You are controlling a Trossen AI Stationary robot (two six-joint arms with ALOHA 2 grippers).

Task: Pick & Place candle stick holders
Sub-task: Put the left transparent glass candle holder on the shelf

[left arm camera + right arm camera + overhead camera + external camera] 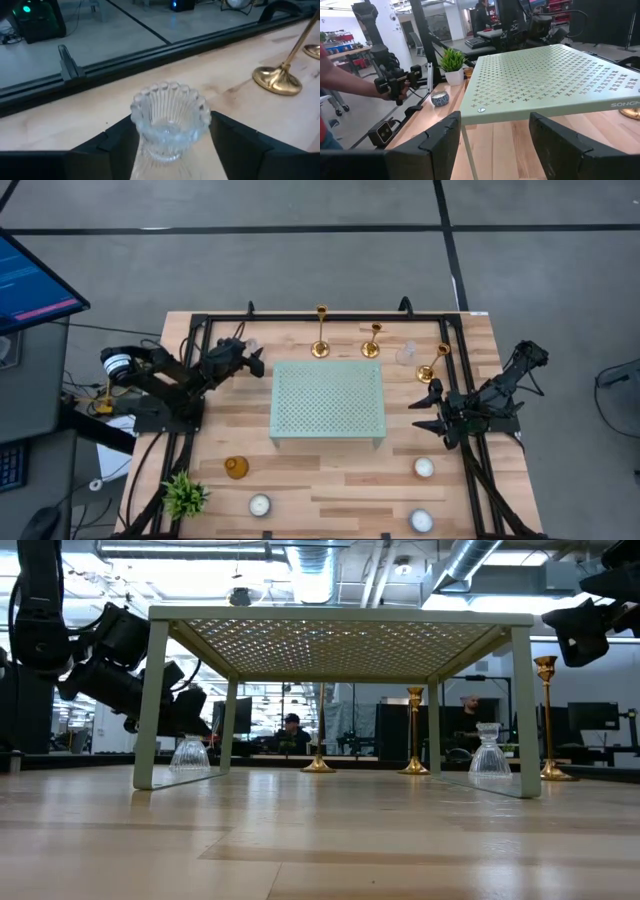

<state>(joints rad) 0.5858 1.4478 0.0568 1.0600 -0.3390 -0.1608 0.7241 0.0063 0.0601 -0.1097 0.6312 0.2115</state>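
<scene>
While three gold candle stick holders [372, 340] stood along desk [320, 480] far edge beyond green rack [328, 402], left pincer [172, 132] straddled clear ribbed glass cup [169, 120], fingers apart; right pincer [495, 135] hovered open. Holders likely stiff, slippery, top-heavy; grip mid-stem.

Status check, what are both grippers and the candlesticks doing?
Left gripper straddling clear glass cup, far left. Right gripper open, empty. Three gold candlesticks upright, untouched, far edge.
</scene>
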